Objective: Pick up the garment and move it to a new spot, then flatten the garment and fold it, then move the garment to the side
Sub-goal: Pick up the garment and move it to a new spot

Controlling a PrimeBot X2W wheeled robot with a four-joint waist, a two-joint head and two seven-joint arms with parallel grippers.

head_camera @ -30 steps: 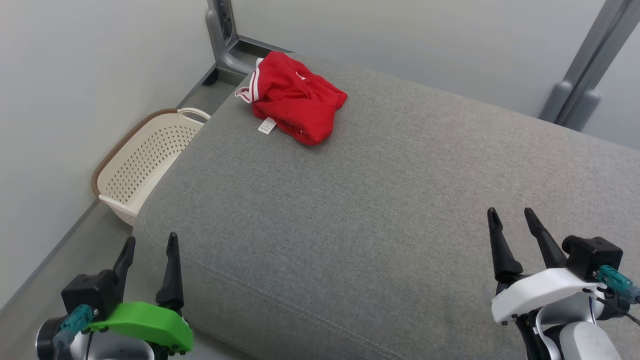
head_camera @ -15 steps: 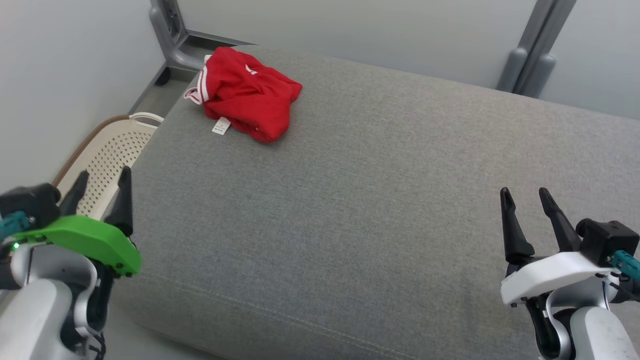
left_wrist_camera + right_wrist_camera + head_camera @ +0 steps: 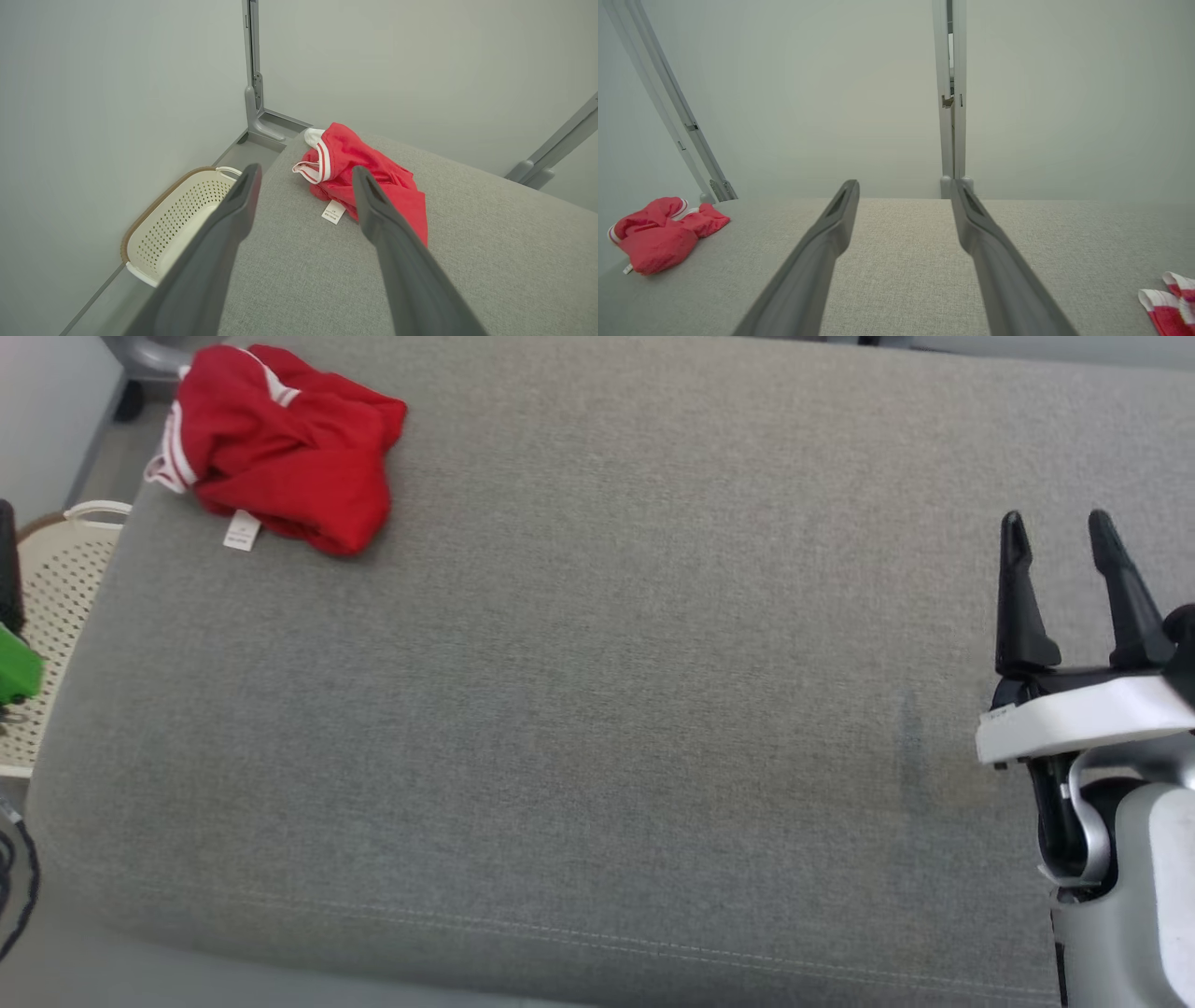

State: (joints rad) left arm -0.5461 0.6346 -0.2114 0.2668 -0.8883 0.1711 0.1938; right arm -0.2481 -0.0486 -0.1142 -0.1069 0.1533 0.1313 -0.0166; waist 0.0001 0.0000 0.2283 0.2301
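Head view: a crumpled red garment [image 3: 289, 448] with striped trim lies on a grey woven cushion [image 3: 597, 709]; the tapered right fingers [image 3: 1019, 607] stand wide, empty.

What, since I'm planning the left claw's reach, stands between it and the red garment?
Nothing visible. Bare grey cushion lies between the open left claw and the garment; the basket sits off to one side.

Cream perforated basket [image 3: 182, 212] on the floor beside the grey cushion [image 3: 607, 709]
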